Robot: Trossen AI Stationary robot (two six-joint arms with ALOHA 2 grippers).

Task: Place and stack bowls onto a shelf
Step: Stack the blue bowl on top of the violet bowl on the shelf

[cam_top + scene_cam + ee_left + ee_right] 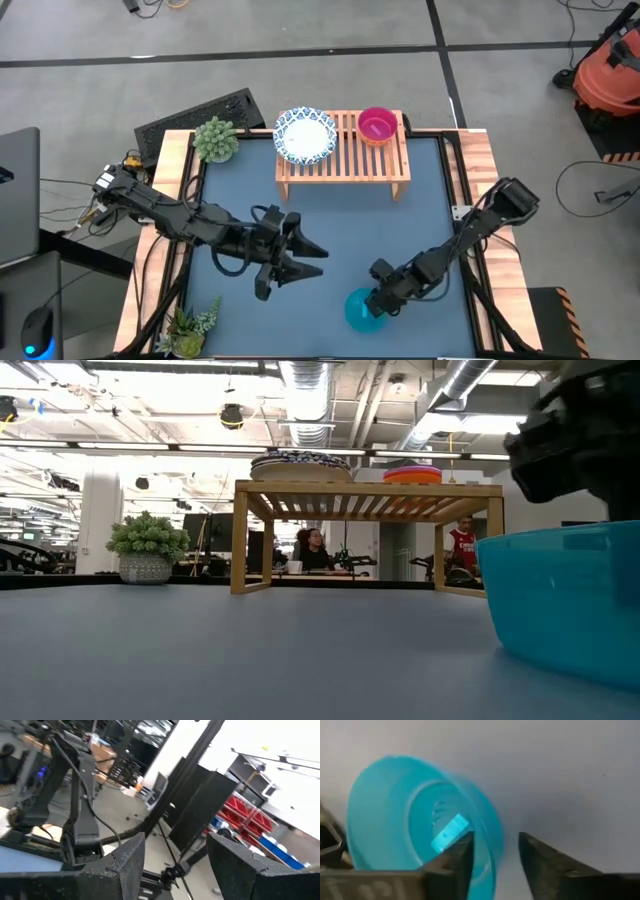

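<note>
A teal bowl sits near the table's near edge, large in the low view. My right gripper is open at its rim, one finger inside and one outside. The light-wood shelf stands at the far side. On its slats rest white bowls with blue rims at the left and small coloured bowls, red on the outside, at the right. My left gripper is open above the table's middle left and holds nothing; its wrist view looks out into the room. My right gripper stands astride the teal bowl's rim wall, coming slanting down from the table's right. One finger is in the hollow and one outside. Whether either finger touches the wall, I cannot tell.
A potted plant stands left of the shelf and another at the near left corner. A large black perforated panel lies beyond the far left edge. Open blue tabletop lies between the grippers and the shelf. People sit in the room behind.
</note>
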